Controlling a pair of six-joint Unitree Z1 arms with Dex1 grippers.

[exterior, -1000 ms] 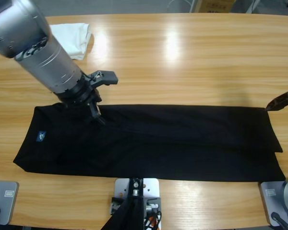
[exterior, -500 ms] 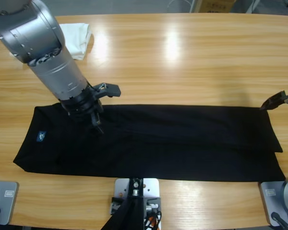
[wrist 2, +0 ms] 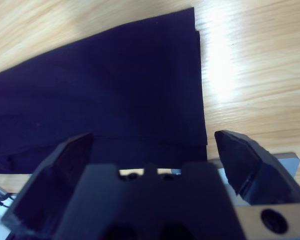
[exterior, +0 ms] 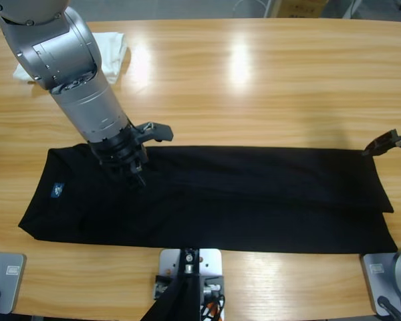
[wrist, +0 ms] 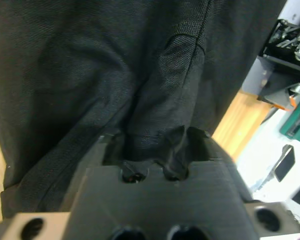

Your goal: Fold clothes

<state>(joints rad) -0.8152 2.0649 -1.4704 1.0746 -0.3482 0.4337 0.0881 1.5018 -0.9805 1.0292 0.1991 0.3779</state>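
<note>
A pair of black trousers, folded lengthwise into a long flat band, lies across the near half of a long light wooden table [exterior: 254, 87], running almost from the left edge to the right edge. A small blue label [exterior: 57, 190] shows on the cloth near its left end. The left arm, a thick silver-grey cylinder, comes down from the upper left corner, and its black left gripper [exterior: 135, 175] presses onto the trousers close to the far edge, left of the middle. In the left wrist view, a raised fold of the black knit fabric [wrist: 160, 100] is bunched between the two jaws of the left gripper [wrist: 152, 150], which are clamped tight on it. At the far right edge of the table, only the black tip of the right gripper [exterior: 391, 142] shows from above, hovering just beside the trousers' far right corner and not touching it. In the right wrist view, the right gripper [wrist 2: 152, 150] has its two jaws spread wide with nothing between them, looking down on the squared end of the trousers [wrist 2: 115, 85] and the bare wood beside it. A folded white garment [exterior: 110, 55] sits at the table's far left, partly hidden behind the left arm and well apart from the black trousers.
</note>
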